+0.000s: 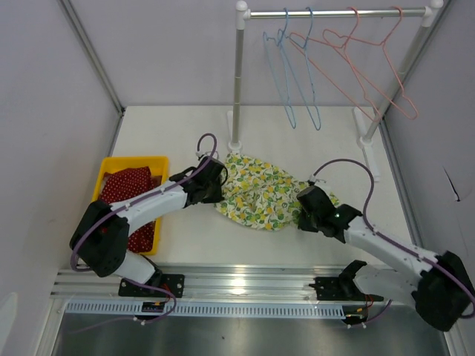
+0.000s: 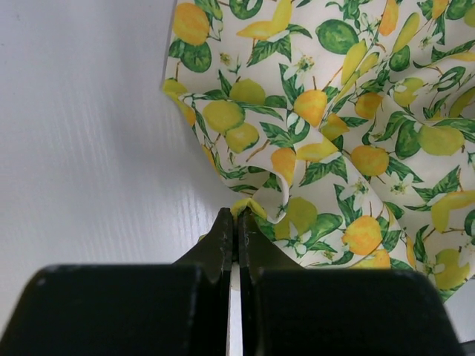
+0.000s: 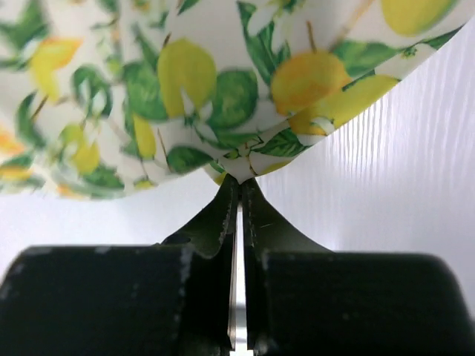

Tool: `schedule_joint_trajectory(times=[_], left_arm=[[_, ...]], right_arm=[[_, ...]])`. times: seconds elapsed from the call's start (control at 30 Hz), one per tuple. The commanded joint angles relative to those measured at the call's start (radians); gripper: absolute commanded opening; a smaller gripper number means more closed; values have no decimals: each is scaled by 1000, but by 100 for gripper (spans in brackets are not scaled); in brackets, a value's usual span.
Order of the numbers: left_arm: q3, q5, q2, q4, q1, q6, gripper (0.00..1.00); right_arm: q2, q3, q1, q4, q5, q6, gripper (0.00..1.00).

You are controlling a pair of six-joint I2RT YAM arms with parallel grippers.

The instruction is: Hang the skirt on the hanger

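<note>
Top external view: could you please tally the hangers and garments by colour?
Blue hangers: 2
Pink hangers: 2
Lemon-print skirt: 1
Red garment in the yellow bin: 1
Total: 6

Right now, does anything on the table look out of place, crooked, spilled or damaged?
Nothing looks spilled or broken. Only the lemon-print fabric skirt is odd: it lies bunched and wrinkled on the white table, pinched at opposite edges by the left hand and right hand, not spread flat.

Lab cell — panelled walls (image 1: 178,52), aluminium rail (image 1: 245,282)
</note>
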Motion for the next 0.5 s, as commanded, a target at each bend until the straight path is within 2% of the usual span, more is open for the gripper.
schedule_joint_trajectory(times=[0.0, 0.1, 0.27, 0.33, 0.37, 0.4, 0.43, 0.47], left_arm=[[33, -15, -83, -59, 9, 8, 0], [12, -37, -142, -97, 11, -18, 0], [-44, -31, -243, -151, 11, -89, 0], [-79, -9, -301, -160, 13, -118, 18], [-94, 1, -321, -160, 11, -128, 28], [-111, 16, -359, -154, 11, -130, 44], [-120, 24, -376, -154, 11, -133, 45], [-123, 31, -390, -153, 13, -132, 47]], right_arm=[[-175, 40, 70, -245, -71, 83, 1], [-241, 40, 137, -304, -105, 167, 0], [-284, 23, 282, -374, -64, 310, 2], [-289, 23, 325, -391, -59, 341, 4], [-288, 35, 340, -400, -40, 350, 9], [-289, 44, 363, -411, -32, 364, 13], [-289, 57, 371, -428, -27, 365, 16], [-292, 69, 381, -433, -24, 365, 24]])
